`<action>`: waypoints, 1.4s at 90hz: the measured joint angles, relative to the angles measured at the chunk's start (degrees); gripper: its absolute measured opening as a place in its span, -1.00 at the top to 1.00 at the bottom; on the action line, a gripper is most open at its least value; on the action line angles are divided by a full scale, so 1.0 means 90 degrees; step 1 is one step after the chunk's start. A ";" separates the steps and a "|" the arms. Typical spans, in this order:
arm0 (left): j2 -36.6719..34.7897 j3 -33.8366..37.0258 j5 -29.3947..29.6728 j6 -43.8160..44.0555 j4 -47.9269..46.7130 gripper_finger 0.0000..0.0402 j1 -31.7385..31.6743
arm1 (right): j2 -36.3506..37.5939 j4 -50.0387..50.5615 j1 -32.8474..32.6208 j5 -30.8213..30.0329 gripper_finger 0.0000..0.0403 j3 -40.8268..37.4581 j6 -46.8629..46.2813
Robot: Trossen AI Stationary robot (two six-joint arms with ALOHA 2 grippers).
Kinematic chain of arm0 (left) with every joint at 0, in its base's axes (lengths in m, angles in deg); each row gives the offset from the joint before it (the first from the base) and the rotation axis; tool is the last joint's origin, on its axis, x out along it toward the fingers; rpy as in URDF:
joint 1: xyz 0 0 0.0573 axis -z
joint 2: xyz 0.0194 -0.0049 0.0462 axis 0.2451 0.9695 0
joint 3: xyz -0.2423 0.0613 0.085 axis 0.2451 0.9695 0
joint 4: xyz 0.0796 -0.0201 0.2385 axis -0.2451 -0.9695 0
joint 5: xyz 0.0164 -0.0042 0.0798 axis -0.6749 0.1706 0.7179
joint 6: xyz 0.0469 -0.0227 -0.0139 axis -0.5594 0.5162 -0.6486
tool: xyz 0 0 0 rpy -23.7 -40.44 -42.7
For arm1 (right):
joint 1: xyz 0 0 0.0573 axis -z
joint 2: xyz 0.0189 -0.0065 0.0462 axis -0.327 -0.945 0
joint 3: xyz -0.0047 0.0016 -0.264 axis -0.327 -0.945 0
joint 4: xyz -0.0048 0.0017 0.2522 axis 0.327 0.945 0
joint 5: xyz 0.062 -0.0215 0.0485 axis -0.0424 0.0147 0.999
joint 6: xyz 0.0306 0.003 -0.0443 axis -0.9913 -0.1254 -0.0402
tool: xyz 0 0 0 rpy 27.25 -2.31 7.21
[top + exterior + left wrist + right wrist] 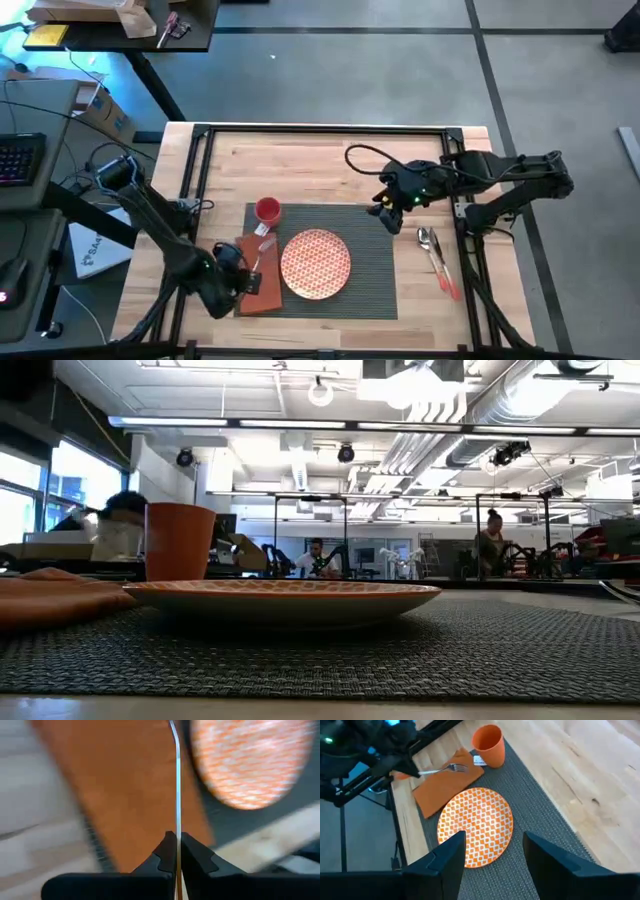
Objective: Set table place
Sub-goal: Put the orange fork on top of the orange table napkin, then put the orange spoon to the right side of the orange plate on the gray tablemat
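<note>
Two grippers here: left gripper (178, 851) pinches a fork (443, 769) over the napkin (258, 275), at the placemat's (375, 265) left edge; right gripper (492, 852) hovers spread above its far-right corner.

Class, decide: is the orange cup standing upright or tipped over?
Upright. The orange cup stands on its base on the placemat, open mouth up; the low view shows its sides vertical.

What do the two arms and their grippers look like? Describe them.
Both arms are dark, jointed and slim. The left gripper has two black, wedge-shaped fingers. The right gripper has broad, flat black fingers. A black cable loops off the right arm, and a small green light glows near its wrist.
</note>
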 joint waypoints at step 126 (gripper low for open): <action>0.0253 -0.0147 -0.0918 0.0178 0.0255 0.36 -0.0099 | 0.0187 0.1854 -0.0242 0.0707 0.10 -0.0123 -0.0564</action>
